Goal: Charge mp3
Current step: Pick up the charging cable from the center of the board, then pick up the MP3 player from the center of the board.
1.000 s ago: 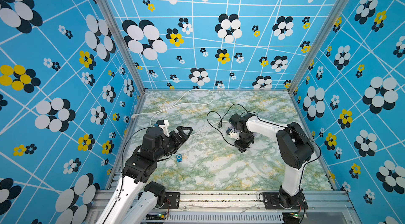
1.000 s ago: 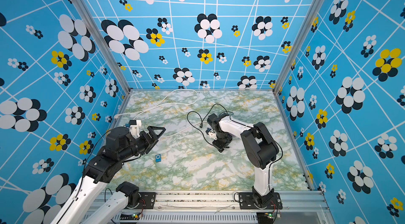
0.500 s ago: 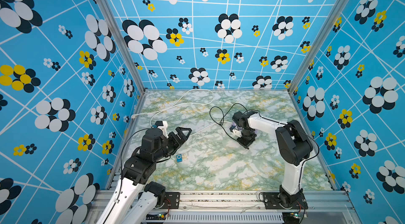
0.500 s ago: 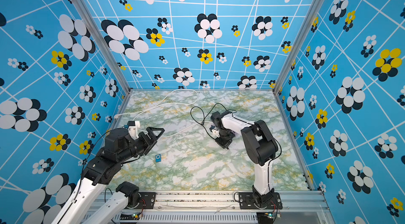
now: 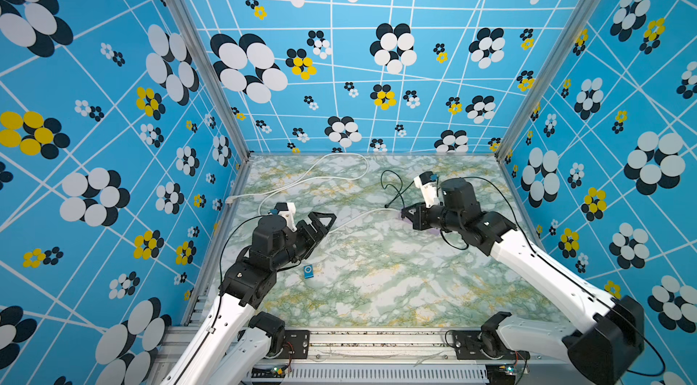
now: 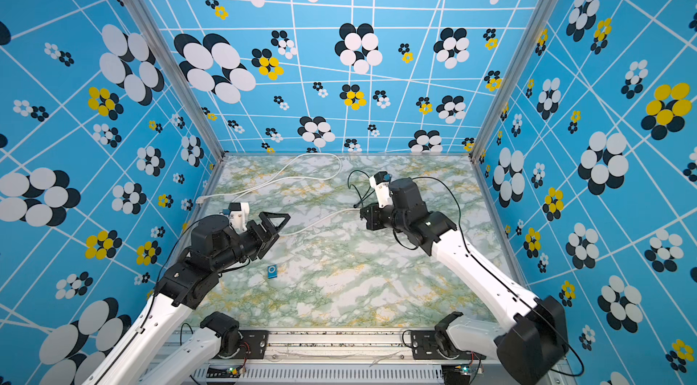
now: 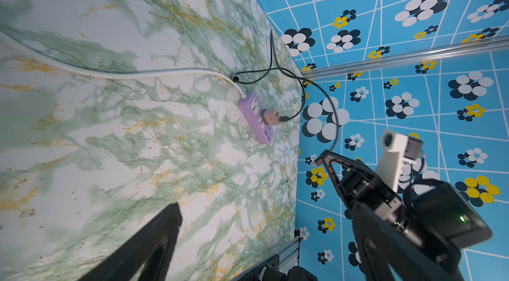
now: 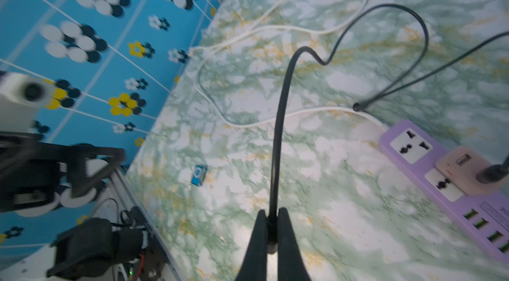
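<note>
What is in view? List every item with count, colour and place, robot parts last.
mp3 player: one, blue, flat on the table by the left arm.
power strip: one, lilac, on the table on the right arm's side.
charger: one, pink, plugged into the power strip.
black cable: one, black, running from the charger to the right gripper.
white cord: one, white, looping from the power strip across the back of the table.
table: one, green-and-white marble.
walls: three, blue with flowers.
left gripper: one, black, open, above the table.
right gripper: one, black, shut on the black cable.
</note>
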Motion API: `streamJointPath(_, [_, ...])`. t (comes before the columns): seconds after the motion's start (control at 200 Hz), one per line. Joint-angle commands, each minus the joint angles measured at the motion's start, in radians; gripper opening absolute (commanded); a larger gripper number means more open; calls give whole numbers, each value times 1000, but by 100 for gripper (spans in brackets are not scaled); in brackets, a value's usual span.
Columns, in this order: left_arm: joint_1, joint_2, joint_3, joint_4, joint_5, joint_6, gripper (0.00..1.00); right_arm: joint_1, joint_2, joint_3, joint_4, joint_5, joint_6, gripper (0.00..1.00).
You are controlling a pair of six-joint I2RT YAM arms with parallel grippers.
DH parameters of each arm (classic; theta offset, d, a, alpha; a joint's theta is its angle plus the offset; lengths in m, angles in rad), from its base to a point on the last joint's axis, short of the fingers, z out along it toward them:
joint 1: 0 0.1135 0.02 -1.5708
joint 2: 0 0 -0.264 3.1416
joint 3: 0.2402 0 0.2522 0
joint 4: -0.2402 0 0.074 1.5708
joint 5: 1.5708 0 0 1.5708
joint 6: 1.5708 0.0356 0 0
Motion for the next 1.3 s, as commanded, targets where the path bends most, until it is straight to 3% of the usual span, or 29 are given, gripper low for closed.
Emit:
streamJointPath(0.0, [-24,27,-22,158,-1,-122,100,48,-35,-61,351,52,215,0])
streamJointPath(0.23, [-38,17,-82,178,-98,-294,99,125,-39,-110,543,115,220,0])
streamJointPath(0.365, [24,14,-9,-148,-121,-256,99,143,-23,-121,593,124,210,0])
streamJointPath(0.475, [93,104,98,-472,-102,-128,100,147,-20,-136,619,127,207,0])
streamJointPath(0.565, [116,181,149,-608,-117,-35,99,147,-29,-153,638,125,207,0])
streamJointPath(0.67, [134,209,133,-545,-44,-4,100,147,-40,-165,636,120,204,0])
streamJointPath(0.855, [133,155,21,-327,38,-114,100,147,-52,-185,658,124,213,0])
streamJointPath(1.095, [140,88,-33,-446,-50,-174,100,151,-73,-235,717,126,204,0])
streamJointPath(1.294, [206,147,18,-638,-136,-93,100,168,-98,-271,755,135,172,0])
